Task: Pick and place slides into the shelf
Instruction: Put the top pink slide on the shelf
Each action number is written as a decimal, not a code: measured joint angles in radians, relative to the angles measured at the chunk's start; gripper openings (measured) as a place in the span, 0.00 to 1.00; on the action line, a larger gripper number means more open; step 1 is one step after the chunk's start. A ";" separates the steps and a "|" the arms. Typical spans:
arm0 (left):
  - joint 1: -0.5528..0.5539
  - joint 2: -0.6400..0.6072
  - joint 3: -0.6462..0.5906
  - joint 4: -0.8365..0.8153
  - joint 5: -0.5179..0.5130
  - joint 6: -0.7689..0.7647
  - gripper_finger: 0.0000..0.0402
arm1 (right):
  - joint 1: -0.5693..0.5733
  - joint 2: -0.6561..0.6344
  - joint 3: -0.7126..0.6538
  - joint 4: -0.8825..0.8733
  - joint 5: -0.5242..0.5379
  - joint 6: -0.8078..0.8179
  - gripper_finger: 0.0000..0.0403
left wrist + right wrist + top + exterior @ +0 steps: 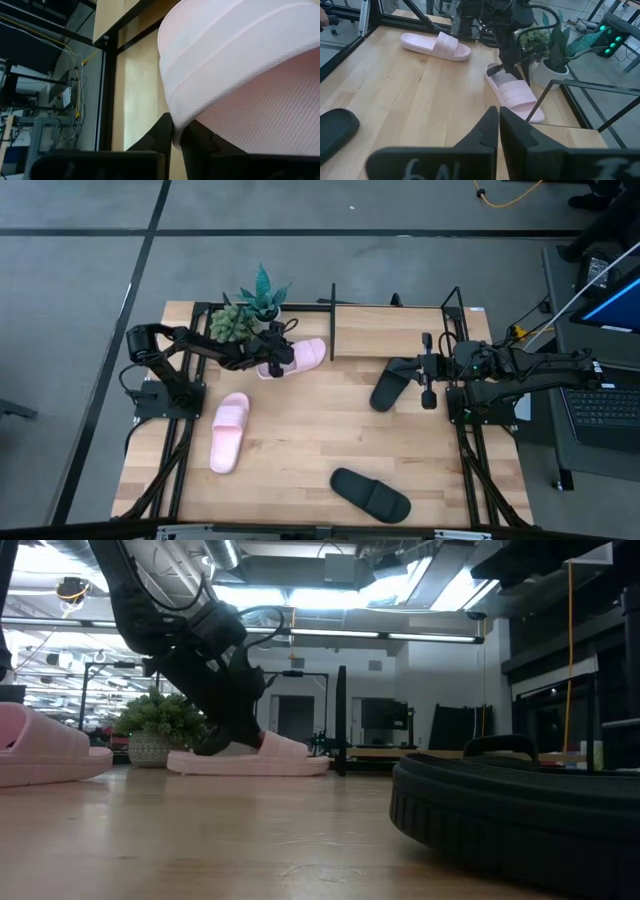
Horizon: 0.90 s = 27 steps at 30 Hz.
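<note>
A pale pink slide (297, 357) lies flat on the table at the far left, beside two potted plants. My left gripper (272, 366) is shut on the edge of its strap. A second pink slide (229, 432) lies nearer the left edge. One black slide (390, 385) lies right of centre and another (371, 493) near the front edge. The shelf (400, 335), black rods with a light wood board, stands at the far edge. My right gripper (428, 395) hangs shut above the table beside the nearer-centre black slide, touching nothing. My left gripper pinches the edge of the pink slide's strap between its two fingers. The fingers (506, 64) come slanting down from the table's left. The slide rests with its sole flat on the table (262, 762).
Two potted plants (250, 310) stand at the far left, close behind the held slide. The arms' black mounting frames (185, 470) run along both table sides. Bare wood lies in the middle of the table (310, 430).
</note>
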 joint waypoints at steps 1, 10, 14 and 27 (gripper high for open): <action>-0.007 0.000 0.000 -0.001 -0.004 0.000 0.06 | 0.000 0.000 0.000 0.000 0.000 0.000 0.05; -0.085 0.001 0.009 -0.017 -0.215 -0.086 0.05 | 0.000 0.000 0.000 0.000 0.000 0.000 0.05; -0.118 0.001 0.036 -0.012 -0.277 -0.160 0.02 | 0.000 0.000 0.000 0.000 0.000 0.000 0.05; -0.258 -0.084 0.157 -0.299 -0.427 -0.301 0.01 | 0.000 0.000 0.000 0.000 0.000 0.048 0.05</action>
